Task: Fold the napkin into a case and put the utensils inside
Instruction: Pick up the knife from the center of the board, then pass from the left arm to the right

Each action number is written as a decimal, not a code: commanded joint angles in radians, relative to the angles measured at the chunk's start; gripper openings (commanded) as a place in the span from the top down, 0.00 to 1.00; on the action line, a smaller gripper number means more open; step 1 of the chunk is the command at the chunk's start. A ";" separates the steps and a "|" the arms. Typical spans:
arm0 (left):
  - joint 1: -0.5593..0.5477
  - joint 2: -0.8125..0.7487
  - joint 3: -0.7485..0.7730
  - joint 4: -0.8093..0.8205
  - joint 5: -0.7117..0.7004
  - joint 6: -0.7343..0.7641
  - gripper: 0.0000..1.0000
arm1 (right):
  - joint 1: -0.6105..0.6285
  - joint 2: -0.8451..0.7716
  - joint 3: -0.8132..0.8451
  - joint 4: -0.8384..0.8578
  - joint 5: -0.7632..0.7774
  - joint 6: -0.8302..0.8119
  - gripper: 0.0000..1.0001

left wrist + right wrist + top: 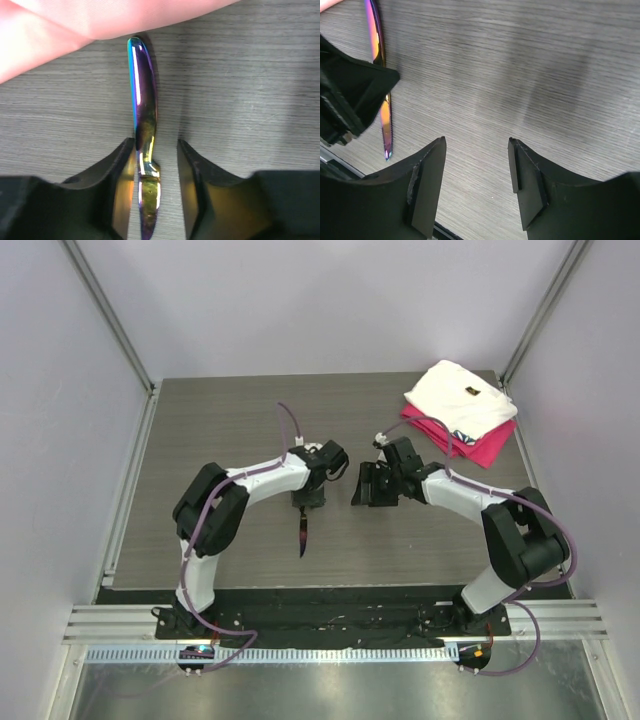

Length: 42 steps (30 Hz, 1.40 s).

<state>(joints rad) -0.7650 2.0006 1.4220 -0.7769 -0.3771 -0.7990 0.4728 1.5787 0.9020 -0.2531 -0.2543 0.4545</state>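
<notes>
Utensils show as one knife (302,538) in the top view. It lies on the table (200,440) near the middle, its length running toward the near edge. The left fingers (308,502) stand over its far end. The right fingers (365,485) hang just beside them on the right, apart from the knife. At the far right corner a folded white cloth (460,400) lies on a folded magenta cloth (485,448). I cannot make out the napkin from this view.

In the left wrist view the knife (142,115) has a rainbow shine of blue, purple and gold. It lies between the left fingers (120,190), which are spread. Bare table shows between the blade and the finger on the right of the picture. The other finger is very close to the blade, and I cannot tell if it touches. The napkin (75,25) is a blurred pink surface across the top, its edge at the end of the handle.

In the right wrist view the right fingers (430,185) are spread, with only table between them. The knife (386,130) lies to the left, partly behind the black body of the left arm (350,100).
</notes>
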 commanded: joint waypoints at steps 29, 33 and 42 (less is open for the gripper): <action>0.017 -0.247 -0.394 0.508 0.363 0.061 1.00 | -0.011 0.293 -0.037 0.626 -0.356 0.458 0.35; 0.012 -0.272 -0.434 0.567 0.365 0.060 1.00 | 0.024 0.316 -0.015 0.614 -0.321 0.466 0.38; 0.009 -0.315 -0.482 0.616 0.366 0.060 1.00 | 0.072 0.354 0.021 0.529 -0.217 0.463 0.44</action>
<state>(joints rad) -0.7479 1.7226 0.9585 -0.2001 -0.0311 -0.7296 0.5297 1.8996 0.8852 0.3248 -0.5472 0.9218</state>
